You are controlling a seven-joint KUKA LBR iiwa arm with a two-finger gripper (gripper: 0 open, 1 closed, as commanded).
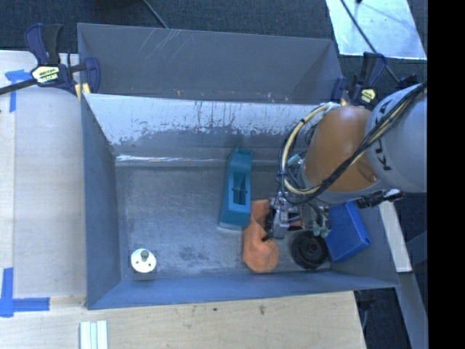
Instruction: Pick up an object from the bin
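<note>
My gripper [278, 222] is low in the bin's right half, right up against the upper right side of an orange, lumpy soft thing [257, 249] that lies by the front wall. Just right of the gripper sits a black round disc-like thing [309, 251]. Beside that lies a blue box [349, 233], partly hidden under the arm. To the gripper's left, a light blue upright block with a slot [237, 189] stands in the bin's middle.
A small white round knob-like thing [143, 260] lies in the front left corner. The arm with its orange cover and cables hangs over the bin's right side and hides the floor there.
</note>
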